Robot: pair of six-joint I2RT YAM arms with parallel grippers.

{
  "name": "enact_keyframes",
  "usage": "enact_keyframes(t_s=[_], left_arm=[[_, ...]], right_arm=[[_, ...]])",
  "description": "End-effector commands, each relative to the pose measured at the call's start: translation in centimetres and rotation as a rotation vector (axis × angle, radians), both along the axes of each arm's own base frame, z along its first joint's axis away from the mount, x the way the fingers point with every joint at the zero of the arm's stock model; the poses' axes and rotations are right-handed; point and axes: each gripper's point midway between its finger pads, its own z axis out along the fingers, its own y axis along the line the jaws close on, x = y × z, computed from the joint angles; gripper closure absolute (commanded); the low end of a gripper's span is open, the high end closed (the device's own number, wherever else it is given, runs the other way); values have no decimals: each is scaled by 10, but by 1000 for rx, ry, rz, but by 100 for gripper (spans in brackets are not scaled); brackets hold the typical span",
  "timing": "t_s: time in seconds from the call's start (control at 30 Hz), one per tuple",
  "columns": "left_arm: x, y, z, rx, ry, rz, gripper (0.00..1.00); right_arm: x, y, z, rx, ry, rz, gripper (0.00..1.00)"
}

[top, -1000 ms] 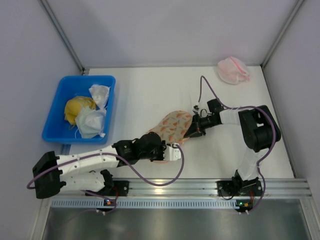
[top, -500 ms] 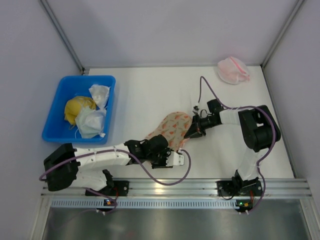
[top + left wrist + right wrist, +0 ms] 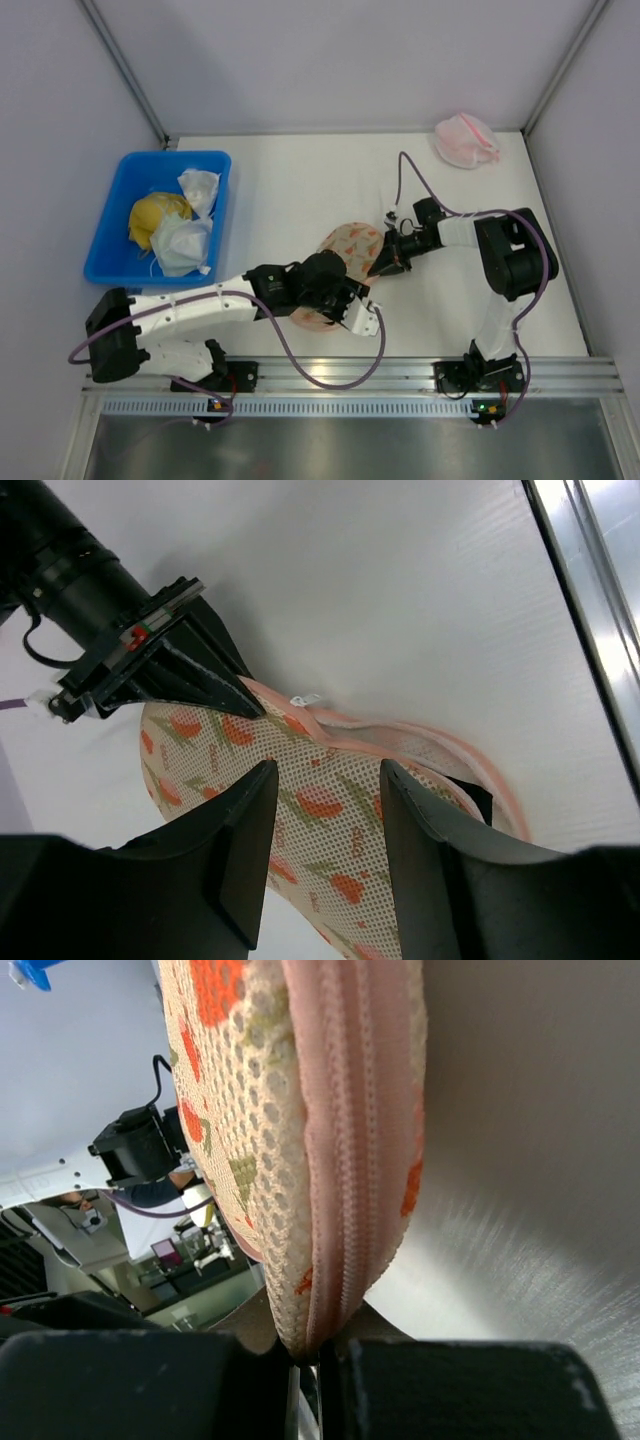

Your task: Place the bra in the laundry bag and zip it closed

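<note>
Right gripper (image 3: 318, 1360) first: its jaws are pressed tight together on the pink zipper edge of the laundry bag (image 3: 300, 1110), and the mesh rises straight out of that pinch and fills the upper middle of the right wrist view. In the left wrist view the same gripper (image 3: 232, 702) comes in from the upper left, its dark fingers closed to a point on the bag's rim. Now the left gripper (image 3: 325, 820): fingers spread wide at the bottom of its own view, nothing between them, poised over the patterned mesh of the laundry bag (image 3: 300, 805). At centre right the bag's pink edge gapes a little and a black patch shows inside; that may be the bra, but I cannot tell for sure. Overhead, the laundry bag (image 3: 350, 243) lies mid-table between the right gripper (image 3: 385, 262) and the left gripper (image 3: 345, 300), whose wrist covers its lower end. At the left of the table (image 3: 290, 190) sits the blue bin (image 3: 105, 225), holding a yellow cloth lump (image 3: 157, 218) and white cloth bundles (image 3: 185, 245). A pink-and-white mesh bundle (image 3: 466, 140) lies alone at the upper right corner.
</note>
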Motion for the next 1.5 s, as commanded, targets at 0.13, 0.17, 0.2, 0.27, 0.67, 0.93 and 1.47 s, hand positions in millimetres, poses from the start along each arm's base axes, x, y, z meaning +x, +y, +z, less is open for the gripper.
enact_keyframes(t_s=[0.13,0.17,0.2,0.27,0.67,0.93,1.47], left_arm=[[10,-25,-27,80,-334,-212,48],[15,-40,-14,-1,-415,-211,48],[15,-38,-25,16,-475,-242,47],[14,-49,-23,-6,-560,-249,47],[26,-50,-88,154,-812,-316,46],[53,-47,-102,276,-892,-202,46],[70,-51,-90,304,-954,-105,61]], right_arm=[[8,8,16,77,-17,3,100],[8,7,16,76,-9,-2,100],[8,8,16,78,-11,-3,100],[8,8,17,80,-3,-11,100],[0,9,27,88,3,-27,100],[-5,9,34,92,-3,-30,100],[-12,9,27,77,-14,-12,100]])
